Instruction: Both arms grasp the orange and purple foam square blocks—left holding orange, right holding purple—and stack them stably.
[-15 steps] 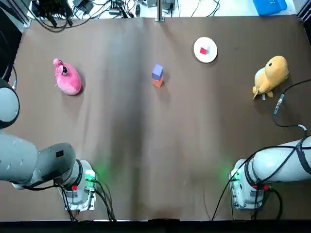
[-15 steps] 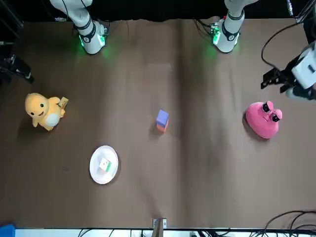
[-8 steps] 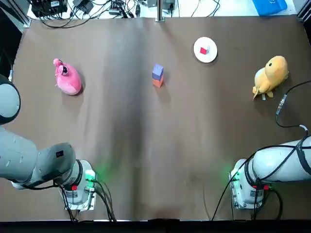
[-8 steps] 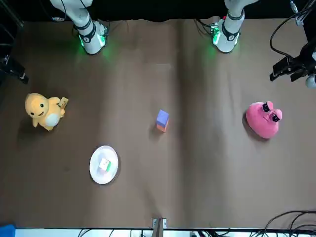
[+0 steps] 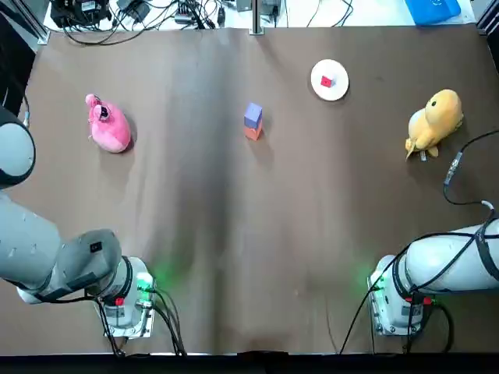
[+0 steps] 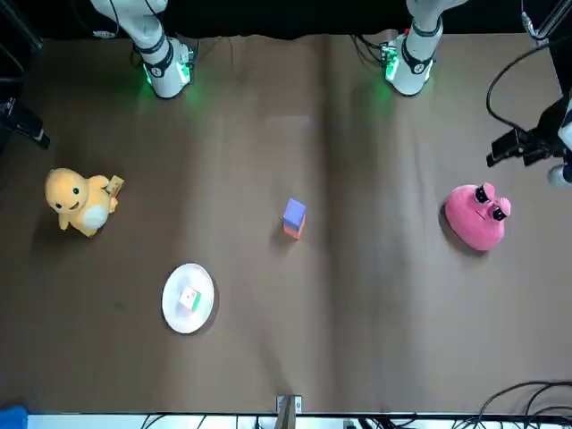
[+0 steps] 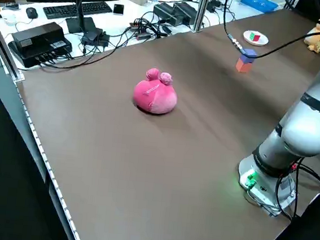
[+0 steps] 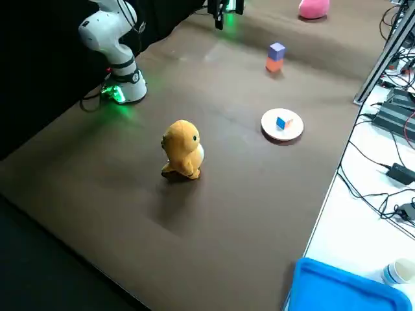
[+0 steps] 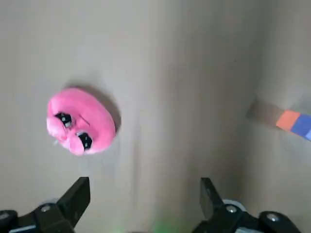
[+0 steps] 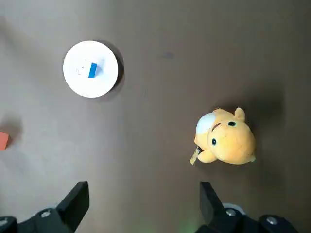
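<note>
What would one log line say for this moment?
stack: purple block on orange block, upright | left hand: open, empty, away from stack | right hand: open, empty, away from stack

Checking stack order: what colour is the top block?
Purple block sits on the orange block; clearest in right side view.

Orange block [image 10: 3, 140] and purple block [image 9: 304, 126], each partly beyond a wrist view's edge

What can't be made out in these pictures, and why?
Orange block: right wrist view, cut by the picture's edge.
Cube on the white plate: left wrist view, outside the picture.
Purple block: too small to judge how squarely it sits.
Left gripper, right gripper: wrist views, open, bodies cut by the edge.
</note>
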Robot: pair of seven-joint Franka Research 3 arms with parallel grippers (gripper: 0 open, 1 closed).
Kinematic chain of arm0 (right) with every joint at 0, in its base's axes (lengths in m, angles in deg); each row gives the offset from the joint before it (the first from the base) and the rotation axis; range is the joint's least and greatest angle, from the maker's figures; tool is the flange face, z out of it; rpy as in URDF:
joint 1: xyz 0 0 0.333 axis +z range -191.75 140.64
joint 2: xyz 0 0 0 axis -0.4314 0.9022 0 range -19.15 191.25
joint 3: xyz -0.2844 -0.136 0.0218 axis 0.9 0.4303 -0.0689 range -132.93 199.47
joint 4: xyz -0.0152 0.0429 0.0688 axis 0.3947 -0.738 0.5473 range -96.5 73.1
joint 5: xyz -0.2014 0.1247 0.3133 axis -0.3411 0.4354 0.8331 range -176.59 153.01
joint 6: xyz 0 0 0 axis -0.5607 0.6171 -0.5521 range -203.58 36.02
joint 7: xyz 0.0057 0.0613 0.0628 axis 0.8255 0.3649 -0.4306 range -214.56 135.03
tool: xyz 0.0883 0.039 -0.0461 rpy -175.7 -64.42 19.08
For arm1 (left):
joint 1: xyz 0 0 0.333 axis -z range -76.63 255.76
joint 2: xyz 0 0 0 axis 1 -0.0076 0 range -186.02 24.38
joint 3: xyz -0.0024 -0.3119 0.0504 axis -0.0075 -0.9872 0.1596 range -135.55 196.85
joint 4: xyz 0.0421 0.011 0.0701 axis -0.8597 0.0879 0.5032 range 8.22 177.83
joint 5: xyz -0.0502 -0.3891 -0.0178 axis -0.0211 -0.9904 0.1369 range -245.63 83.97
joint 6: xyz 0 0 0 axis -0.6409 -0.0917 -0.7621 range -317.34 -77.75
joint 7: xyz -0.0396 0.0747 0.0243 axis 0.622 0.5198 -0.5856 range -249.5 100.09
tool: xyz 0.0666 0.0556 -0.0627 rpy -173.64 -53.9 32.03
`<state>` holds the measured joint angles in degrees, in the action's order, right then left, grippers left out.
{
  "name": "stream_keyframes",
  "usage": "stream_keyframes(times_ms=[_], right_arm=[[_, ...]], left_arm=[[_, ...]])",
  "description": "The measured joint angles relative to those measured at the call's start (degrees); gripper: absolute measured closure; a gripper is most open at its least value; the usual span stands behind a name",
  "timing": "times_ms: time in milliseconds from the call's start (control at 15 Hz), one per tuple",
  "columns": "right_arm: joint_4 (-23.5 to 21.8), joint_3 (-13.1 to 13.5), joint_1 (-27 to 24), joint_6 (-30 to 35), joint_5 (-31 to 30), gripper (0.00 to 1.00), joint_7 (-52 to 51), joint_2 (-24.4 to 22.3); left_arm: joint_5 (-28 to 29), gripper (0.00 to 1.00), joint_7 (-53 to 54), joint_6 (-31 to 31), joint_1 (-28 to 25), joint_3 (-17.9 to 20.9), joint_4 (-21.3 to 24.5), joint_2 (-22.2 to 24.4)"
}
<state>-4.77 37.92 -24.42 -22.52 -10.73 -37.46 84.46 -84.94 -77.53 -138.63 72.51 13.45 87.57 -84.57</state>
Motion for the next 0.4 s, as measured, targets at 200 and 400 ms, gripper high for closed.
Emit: stream_keyframes(times_ms=[200,400], right_arm=[[0.0,-0.04,0.0,0.0,0.0,0.0,-0.09,0.0],[0.0,-0.04,-0.04,0.01,0.0,0.0,-0.1,0.0]], left_arm=[[4.62,0.0,-1.76,-2.65,6.74,1.69,-0.01,-0.81],[5.12,0.0,-2.04,-2.66,8.12,2.48,-0.17,-0.82]])
